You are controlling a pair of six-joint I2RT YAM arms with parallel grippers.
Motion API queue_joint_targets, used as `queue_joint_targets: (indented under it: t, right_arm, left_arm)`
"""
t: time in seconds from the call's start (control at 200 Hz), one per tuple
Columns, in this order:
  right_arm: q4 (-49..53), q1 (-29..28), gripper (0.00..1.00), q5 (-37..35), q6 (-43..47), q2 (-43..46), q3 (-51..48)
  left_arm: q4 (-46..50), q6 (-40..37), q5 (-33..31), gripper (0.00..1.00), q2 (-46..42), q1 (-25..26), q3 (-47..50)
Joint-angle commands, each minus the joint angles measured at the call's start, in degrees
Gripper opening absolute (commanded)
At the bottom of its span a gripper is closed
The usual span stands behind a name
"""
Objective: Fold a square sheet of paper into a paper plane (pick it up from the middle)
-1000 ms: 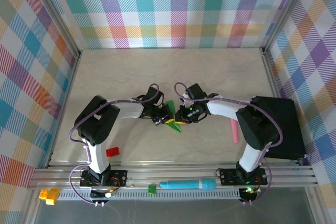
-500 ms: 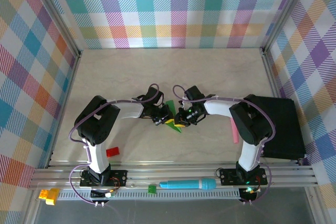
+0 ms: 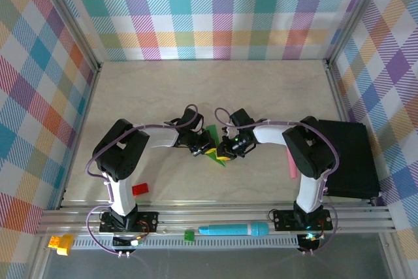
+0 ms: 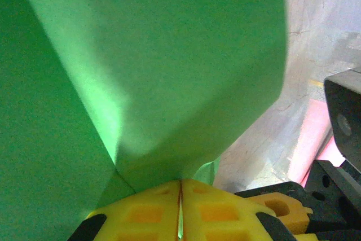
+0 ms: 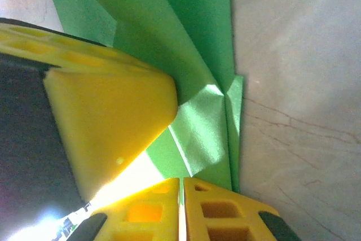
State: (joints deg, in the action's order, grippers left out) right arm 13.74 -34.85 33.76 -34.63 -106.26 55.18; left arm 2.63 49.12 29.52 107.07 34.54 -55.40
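left pincer [image 4: 180, 193]: clamped | right pincer [image 5: 181, 187]: clamped | arms: bent inward

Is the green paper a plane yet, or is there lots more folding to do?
Partly. Done: the thin bright-green paper sheet is already creased into a narrow, layered shape with a pointed end. In hand: the left jaws and the right jaws are each shut on it, pinching it between them. Left: no spread wings are clear yet, so probably the last folds, then setting it down.
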Motion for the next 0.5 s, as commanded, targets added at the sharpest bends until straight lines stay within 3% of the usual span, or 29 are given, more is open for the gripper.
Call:
queue_joint_targets:
  t: [0.0, 0.305, 0.495]
  right_arm:
    - [0.11, -0.22, 0.1, 2.0, 1.44, -0.88, -1.54]
    - [-1.92, -0.22, 0.11, 2.0, 0.85, 2.2, -3.12]
    - [-3.84, -0.01, 0.15, -5.54, -0.43, 8.25, -4.55]
  left_arm:
    - [3.69, 1.05, -3.61, 0.1, 2.53, 0.44, 1.5]
    - [3.48, 1.25, -3.64, 0.1, 2.52, 0.43, 1.66]
    - [3.33, 1.24, -3.52, 0.1, 2.05, 0.44, 1.78]
